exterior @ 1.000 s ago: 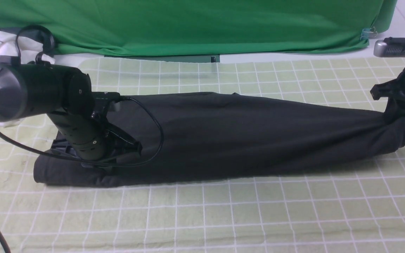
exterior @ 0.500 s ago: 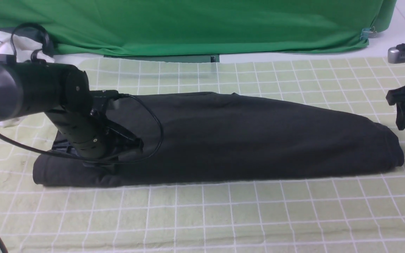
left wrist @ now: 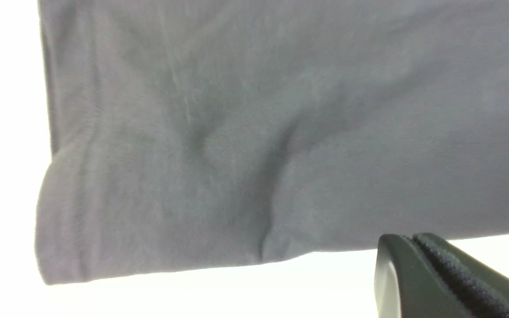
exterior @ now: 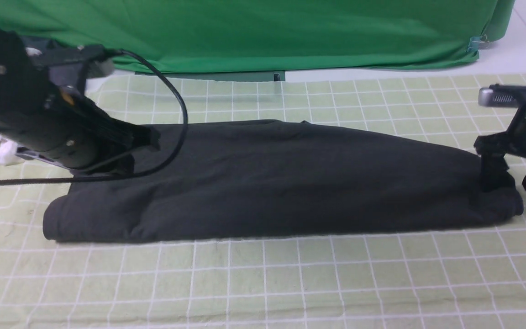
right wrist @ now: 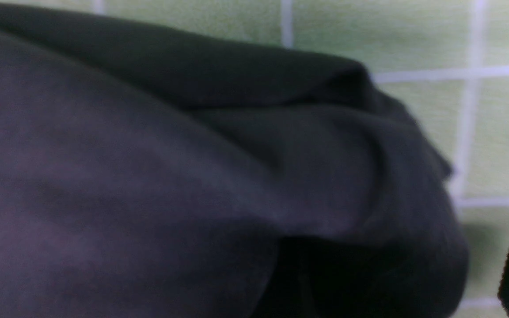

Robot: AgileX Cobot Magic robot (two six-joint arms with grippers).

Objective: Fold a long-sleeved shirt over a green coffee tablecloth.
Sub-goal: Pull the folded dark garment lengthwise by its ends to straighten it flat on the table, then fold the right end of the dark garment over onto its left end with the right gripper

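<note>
Front view: folded long-sleeved shirt (exterior: pixel 281 183) flat on green coffee tablecloth (exterior: pixel 263 283).

Wide front view; wrist views close on shirt (exterior: pixel 281 178)

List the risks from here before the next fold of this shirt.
1. The right gripper stands open at the long-sleeved shirt's right end. A shallow close may catch only the top layer, or pinch the green coffee tablecloth too.
2. The left arm's cable loops low over the shirt's left end and may drag the fabric when the shut left gripper moves.
</note>
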